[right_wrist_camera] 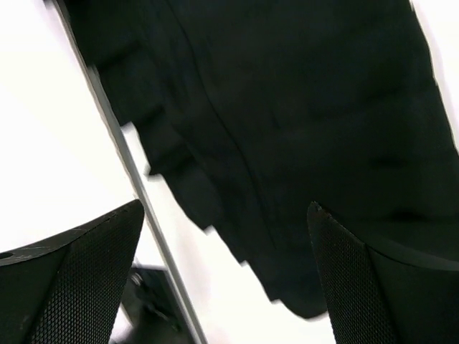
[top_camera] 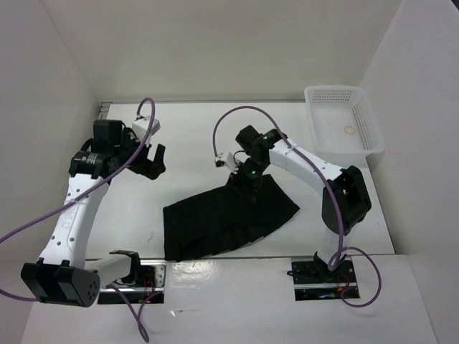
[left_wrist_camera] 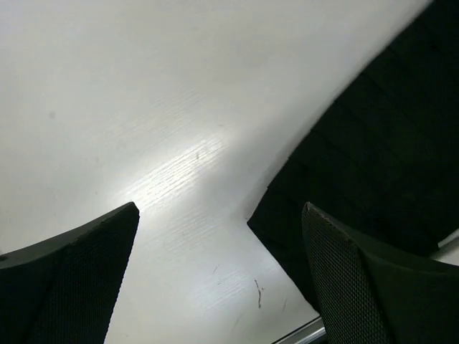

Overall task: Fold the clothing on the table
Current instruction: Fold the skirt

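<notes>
The white-and-black left arm (top_camera: 75,208) rises from its base at the near left and leans toward the far side, its elbow bent so the wrist turns rightward. Its black two-finger left gripper (top_camera: 148,160) hangs at the far left, tilted down and to the right, jaws spread wide with nothing between them. In its wrist view both mesh-textured fingers (left_wrist_camera: 79,279) stand well apart. The white-and-black right arm (top_camera: 308,161) climbs from the near right, folds at a black elbow and reaches left toward the middle. Its black two-finger right gripper (top_camera: 247,179) points down, jaws likewise wide, fingers (right_wrist_camera: 79,276) well apart and gripping nothing.
</notes>
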`<action>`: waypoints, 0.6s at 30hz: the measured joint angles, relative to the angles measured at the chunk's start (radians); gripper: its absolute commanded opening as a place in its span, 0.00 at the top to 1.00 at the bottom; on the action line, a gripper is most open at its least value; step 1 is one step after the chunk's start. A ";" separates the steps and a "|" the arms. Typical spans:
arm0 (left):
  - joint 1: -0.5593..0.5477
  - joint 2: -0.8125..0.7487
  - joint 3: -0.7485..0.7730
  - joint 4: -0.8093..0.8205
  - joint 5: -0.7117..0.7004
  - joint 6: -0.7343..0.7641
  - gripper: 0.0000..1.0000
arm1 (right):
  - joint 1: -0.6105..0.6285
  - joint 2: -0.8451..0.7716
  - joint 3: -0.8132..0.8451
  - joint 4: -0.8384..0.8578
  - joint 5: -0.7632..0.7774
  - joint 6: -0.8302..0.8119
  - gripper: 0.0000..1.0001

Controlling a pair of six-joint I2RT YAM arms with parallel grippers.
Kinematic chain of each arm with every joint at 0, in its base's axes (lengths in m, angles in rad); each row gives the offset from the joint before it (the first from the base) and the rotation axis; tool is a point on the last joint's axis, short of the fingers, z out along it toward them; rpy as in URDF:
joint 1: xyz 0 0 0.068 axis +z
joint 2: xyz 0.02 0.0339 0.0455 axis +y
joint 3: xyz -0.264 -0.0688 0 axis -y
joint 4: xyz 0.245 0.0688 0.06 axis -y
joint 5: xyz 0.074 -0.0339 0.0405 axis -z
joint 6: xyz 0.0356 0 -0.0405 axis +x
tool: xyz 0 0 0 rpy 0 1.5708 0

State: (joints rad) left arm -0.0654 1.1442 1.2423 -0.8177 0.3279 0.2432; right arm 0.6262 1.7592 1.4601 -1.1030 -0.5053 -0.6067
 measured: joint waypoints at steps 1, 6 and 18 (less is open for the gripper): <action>0.019 -0.005 -0.016 0.021 -0.022 -0.024 0.00 | 0.020 0.000 0.000 0.024 0.006 0.045 0.01; 0.155 0.018 -0.106 0.058 -0.138 -0.150 0.00 | 0.069 0.000 -0.002 0.150 0.032 0.302 0.01; 0.355 0.019 -0.152 0.085 -0.175 -0.222 0.00 | 0.158 0.087 -0.079 0.367 0.295 0.721 0.01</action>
State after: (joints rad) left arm 0.2897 1.1637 1.0901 -0.7322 0.1532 0.0212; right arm 0.7837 1.8465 1.3811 -0.7357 -0.2100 0.1146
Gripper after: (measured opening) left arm 1.001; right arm 0.987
